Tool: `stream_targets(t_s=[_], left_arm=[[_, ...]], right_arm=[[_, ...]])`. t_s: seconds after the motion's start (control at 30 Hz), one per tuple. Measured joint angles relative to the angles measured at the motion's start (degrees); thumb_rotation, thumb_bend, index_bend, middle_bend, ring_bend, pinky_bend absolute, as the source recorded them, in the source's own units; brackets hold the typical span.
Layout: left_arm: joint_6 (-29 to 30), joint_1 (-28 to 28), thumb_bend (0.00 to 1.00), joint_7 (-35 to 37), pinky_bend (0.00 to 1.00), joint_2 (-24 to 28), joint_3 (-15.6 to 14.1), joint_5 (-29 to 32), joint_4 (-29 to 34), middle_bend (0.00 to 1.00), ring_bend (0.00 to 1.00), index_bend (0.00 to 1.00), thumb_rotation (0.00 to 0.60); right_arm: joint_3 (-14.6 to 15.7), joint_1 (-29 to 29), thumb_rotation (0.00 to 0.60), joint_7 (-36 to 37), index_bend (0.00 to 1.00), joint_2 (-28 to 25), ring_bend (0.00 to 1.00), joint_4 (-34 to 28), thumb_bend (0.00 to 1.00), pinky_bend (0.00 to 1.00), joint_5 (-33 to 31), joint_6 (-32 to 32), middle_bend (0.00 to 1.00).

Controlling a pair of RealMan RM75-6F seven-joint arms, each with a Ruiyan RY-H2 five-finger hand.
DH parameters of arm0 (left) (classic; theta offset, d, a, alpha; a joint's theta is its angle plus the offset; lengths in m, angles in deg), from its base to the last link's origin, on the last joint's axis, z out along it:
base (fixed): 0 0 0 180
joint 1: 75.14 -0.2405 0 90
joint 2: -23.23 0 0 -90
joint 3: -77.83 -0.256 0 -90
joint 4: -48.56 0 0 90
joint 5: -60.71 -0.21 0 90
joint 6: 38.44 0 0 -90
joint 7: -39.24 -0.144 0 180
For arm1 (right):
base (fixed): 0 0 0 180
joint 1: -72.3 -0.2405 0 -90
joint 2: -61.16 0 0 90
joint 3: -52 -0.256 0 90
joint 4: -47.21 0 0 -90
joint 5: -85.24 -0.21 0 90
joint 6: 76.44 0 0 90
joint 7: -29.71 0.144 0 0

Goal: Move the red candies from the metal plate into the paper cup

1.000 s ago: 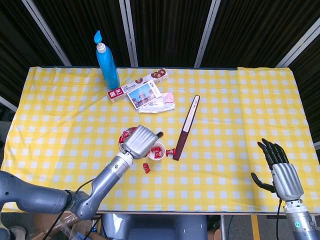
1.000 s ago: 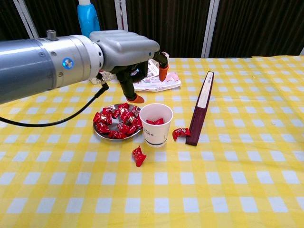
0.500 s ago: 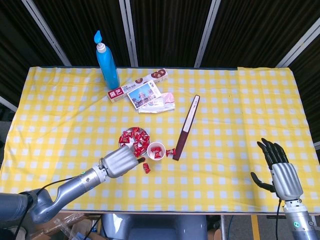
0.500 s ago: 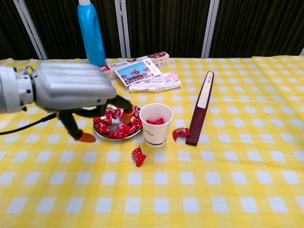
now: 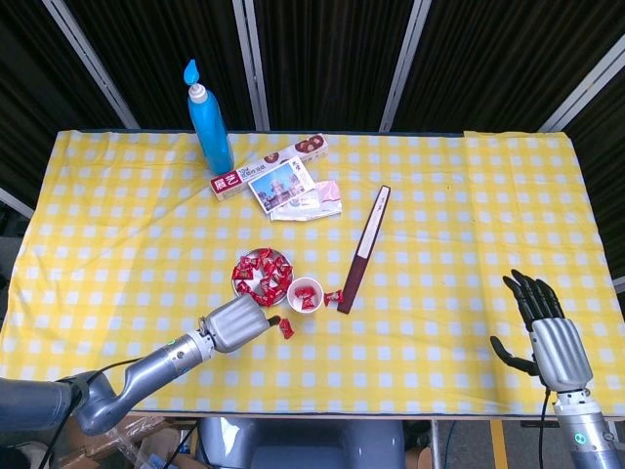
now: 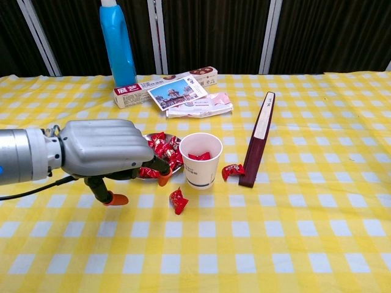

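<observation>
The metal plate (image 5: 246, 285) holds several red candies (image 5: 264, 273) in the middle of the yellow checked table. Just to its right stands the white paper cup (image 5: 307, 294) with red candies (image 6: 197, 157) inside. My left hand (image 5: 234, 323) sits low in front of the plate, fingers apart with nothing between them. In the chest view the left hand (image 6: 101, 152) covers the plate's left part, and one orange fingertip (image 6: 164, 179) is close to the plate's rim (image 6: 178, 170). My right hand (image 5: 552, 337) stands open at the front right, far from the cup.
One loose candy (image 6: 178, 201) lies in front of the cup, another (image 6: 233, 171) between the cup and a long dark red box (image 6: 258, 139). At the back are a blue bottle (image 5: 208, 119), a long carton (image 5: 269, 165), a postcard (image 5: 280, 184) and a wrapper (image 5: 314, 201).
My left hand has drawn back from above the plate and cup toward the table's front and come lower, uncovering them in the head view. The right hand has not moved.
</observation>
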State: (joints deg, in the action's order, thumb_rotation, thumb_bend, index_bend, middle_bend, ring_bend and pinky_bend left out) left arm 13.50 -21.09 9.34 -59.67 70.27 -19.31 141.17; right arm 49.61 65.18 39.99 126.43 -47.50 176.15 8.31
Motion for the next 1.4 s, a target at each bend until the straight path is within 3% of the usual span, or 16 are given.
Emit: stream_targets(t_s=[0.47,1.03,1.4], left_arm=[[-3.6,-0.2,0.37,-5.7,0.94,-6.9,3.5,4.0,-3.9,0.95,0.91,0.31,0.600],[-3.2,-1.1,0.37,-6.4,0.94,-8.8,5.5,4.6,-4.9,0.95,0.91,0.31,0.600],[-3.8,-1.3,0.41,-7.7,0.95,-10.7,6.1,5.5,-6.0,0.95,0.91,0.57,0.600]], right_arm=[[0.0,0.0,0.600,0.4,0.00,-0.2,0.00,-0.3,0.39,0.00,-0.1,-0.1,0.00],[0.2,0.0,0.600,0.2,0.00,-0.1,0.00,-0.3,0.39,0.00,0.0,-0.1,0.00],[0.0,0.1,0.600,0.5,0.00,-0.2,0.00,-0.3,0.39,0.00,0.0,0.1,0.00]])
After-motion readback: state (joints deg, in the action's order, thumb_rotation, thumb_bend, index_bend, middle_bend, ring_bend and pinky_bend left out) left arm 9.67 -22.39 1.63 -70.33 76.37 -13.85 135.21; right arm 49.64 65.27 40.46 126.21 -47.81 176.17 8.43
